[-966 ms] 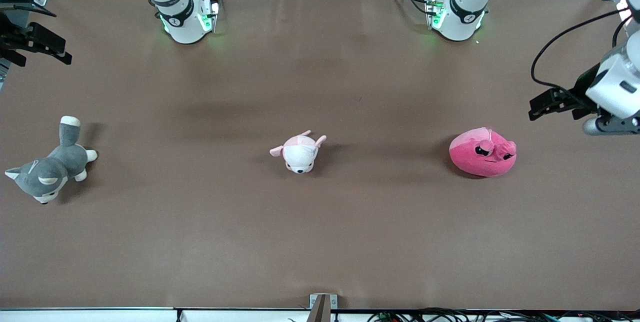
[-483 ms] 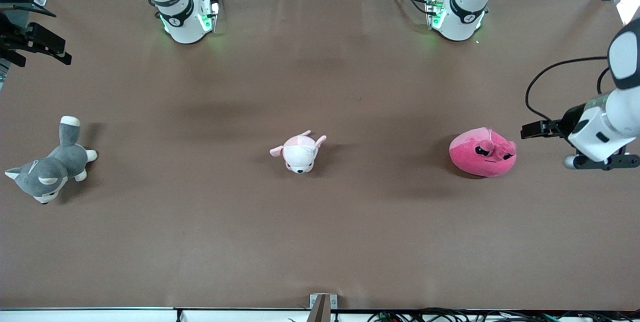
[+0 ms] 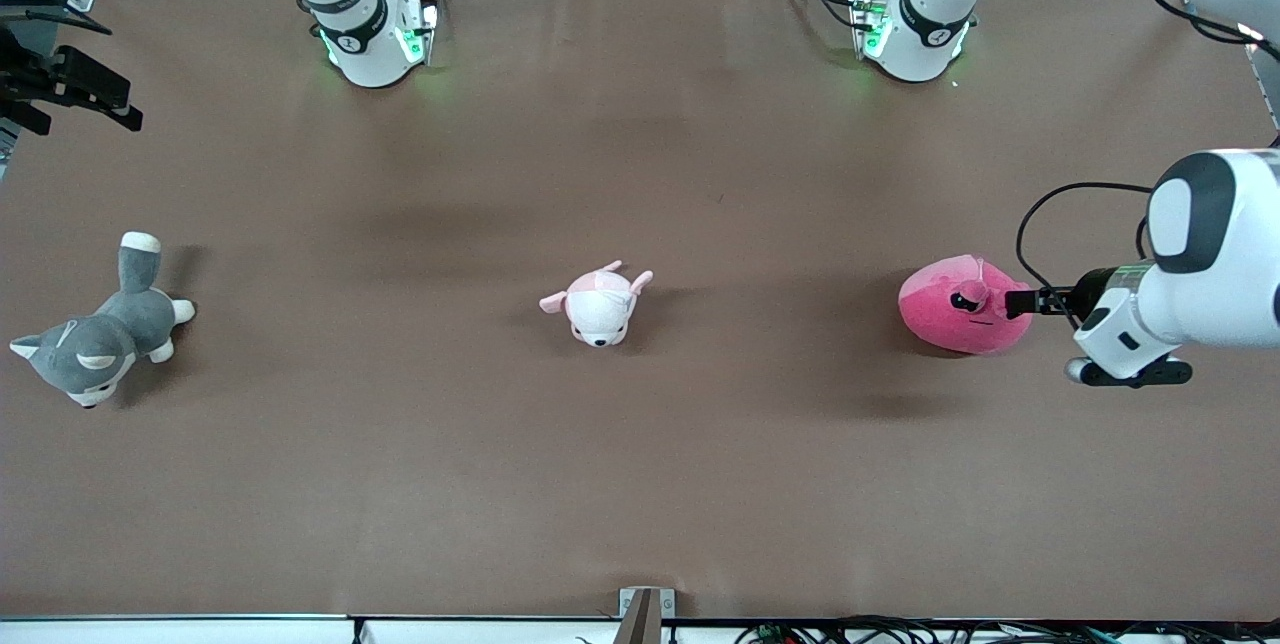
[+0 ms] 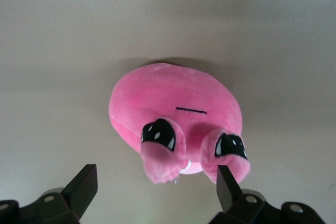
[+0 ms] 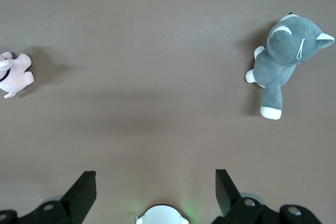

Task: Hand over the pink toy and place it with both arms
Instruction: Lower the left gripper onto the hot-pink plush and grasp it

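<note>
The pink toy [image 3: 960, 309] lies on the brown table toward the left arm's end, its scowling eyes facing the front camera. My left gripper [image 3: 1020, 302] is still well above it, on the side toward the table's end. In the left wrist view the toy [image 4: 173, 98] fills the middle, and the left gripper [image 4: 156, 177] is open and empty, its fingertips [image 4: 84, 182] spread to either side of the ear flaps. My right gripper [image 3: 75, 89] waits high at the right arm's end of the table, open and empty [image 5: 155, 179].
A white-and-pale-pink puppy plush [image 3: 598, 304] lies mid-table and shows in the right wrist view [image 5: 14, 74]. A grey-and-white husky plush [image 3: 95, 344] lies at the right arm's end and shows there too [image 5: 286, 51]. The arm bases [image 3: 370, 34] stand along the table's back.
My left arm has swung down and toward the pink toy, bringing its open gripper from above the table's end to well above the toy's edge. The right arm and the toys have not moved.
</note>
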`<state>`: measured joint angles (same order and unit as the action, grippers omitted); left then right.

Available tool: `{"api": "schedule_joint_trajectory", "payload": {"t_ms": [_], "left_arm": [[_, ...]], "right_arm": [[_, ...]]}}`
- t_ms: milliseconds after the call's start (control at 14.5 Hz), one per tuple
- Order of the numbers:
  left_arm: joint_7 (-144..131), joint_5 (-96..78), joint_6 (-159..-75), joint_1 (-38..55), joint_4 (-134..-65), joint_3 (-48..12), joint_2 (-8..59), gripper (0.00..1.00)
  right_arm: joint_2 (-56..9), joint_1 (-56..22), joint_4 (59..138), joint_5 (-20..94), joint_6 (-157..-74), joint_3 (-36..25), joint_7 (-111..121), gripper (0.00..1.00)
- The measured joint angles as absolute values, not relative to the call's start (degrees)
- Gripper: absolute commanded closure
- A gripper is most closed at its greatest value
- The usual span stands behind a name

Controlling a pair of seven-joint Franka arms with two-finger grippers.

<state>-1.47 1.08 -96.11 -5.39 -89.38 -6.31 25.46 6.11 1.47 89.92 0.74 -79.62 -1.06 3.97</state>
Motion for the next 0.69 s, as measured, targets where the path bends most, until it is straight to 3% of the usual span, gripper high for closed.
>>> {"api": "schedule_joint_trajectory", "payload": {"t_ms": [414,690], "left_arm": [[-1.6,1.1,-96.1,-5.4,-89.5,-6.3,27.8,0.06],[-3.2,1.1,-96.1,-5.4,-90.4,-6.3,28.3,0.18]], "right_arm": [[6.1,1.5,89.9,0.7,-79.6,-1.1,4.0,0.00],[6.1,1.5,89.9,0.7,-79.6,-1.1,4.0,0.00]]}}
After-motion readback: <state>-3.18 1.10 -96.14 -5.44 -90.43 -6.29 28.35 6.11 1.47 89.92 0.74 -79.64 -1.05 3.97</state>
